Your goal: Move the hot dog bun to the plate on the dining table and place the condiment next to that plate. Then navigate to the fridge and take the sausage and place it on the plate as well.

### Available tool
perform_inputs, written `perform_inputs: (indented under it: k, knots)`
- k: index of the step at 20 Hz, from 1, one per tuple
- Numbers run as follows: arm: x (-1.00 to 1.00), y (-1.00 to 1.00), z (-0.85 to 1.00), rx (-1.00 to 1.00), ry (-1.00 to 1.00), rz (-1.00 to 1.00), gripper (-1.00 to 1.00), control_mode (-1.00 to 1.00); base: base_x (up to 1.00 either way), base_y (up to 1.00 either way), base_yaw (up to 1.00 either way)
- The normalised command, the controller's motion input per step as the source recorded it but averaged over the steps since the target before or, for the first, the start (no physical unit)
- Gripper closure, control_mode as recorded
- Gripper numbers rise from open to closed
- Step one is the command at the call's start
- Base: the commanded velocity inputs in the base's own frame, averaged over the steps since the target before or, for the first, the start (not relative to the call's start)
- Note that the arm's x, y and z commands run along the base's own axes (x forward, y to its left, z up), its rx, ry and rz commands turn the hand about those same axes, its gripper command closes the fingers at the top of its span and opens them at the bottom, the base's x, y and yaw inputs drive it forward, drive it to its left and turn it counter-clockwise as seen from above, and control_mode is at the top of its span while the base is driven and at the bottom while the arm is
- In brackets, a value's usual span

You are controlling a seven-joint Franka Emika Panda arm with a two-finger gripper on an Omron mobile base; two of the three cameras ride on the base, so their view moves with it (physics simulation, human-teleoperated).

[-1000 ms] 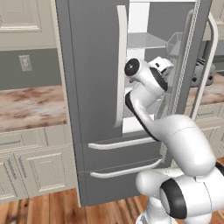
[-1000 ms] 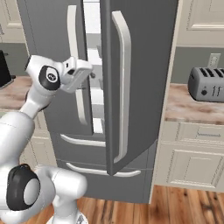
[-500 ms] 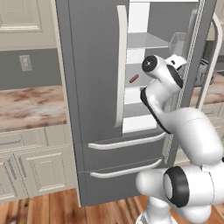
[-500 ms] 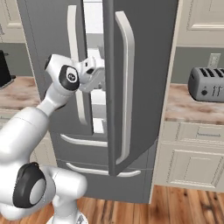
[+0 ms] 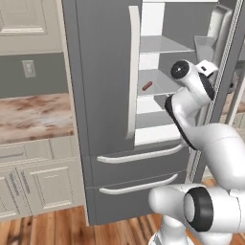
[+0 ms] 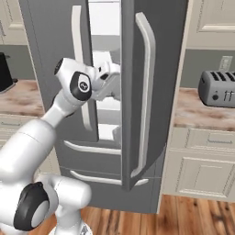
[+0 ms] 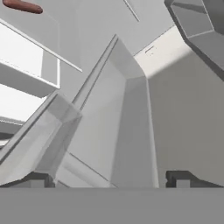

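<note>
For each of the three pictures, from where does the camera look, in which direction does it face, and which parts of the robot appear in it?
Left base view: behind the arm to its left, facing the fridge; the white arm rises at lower right, the sausage lies on a shelf.
Right base view: behind the arm to its right, facing the fridge's open door and a toaster; the arm rises at lower left, its hand reaching inside.
Hand view: on the hand, looking into the fridge at pale bins; two dark fingertips stand wide apart.
Shared: left base and hand views both show the sausage.
</note>
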Motion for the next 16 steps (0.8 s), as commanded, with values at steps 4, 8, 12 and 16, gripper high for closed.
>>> perform_inputs:
  k: [4,8,12,16]
  knots:
    - [0.0,-1.0,0.0,0.01,0.0,-0.03,-1.0,-1.0,0.0,0.0,0.0]
    - [0.0,-1.0,0.0,0.06,0.0,-0.01,-1.0,-1.0,0.0,0.0,0.0]
    - [0.02,-1.0,0.0,0.09,0.0,-0.01,-1.0,-1.0,0.0,0.0,0.0]
    - [0.05,-0.99,0.0,0.09,0.0,0.0,-1.0,-1.0,0.0,0.0,0.0]
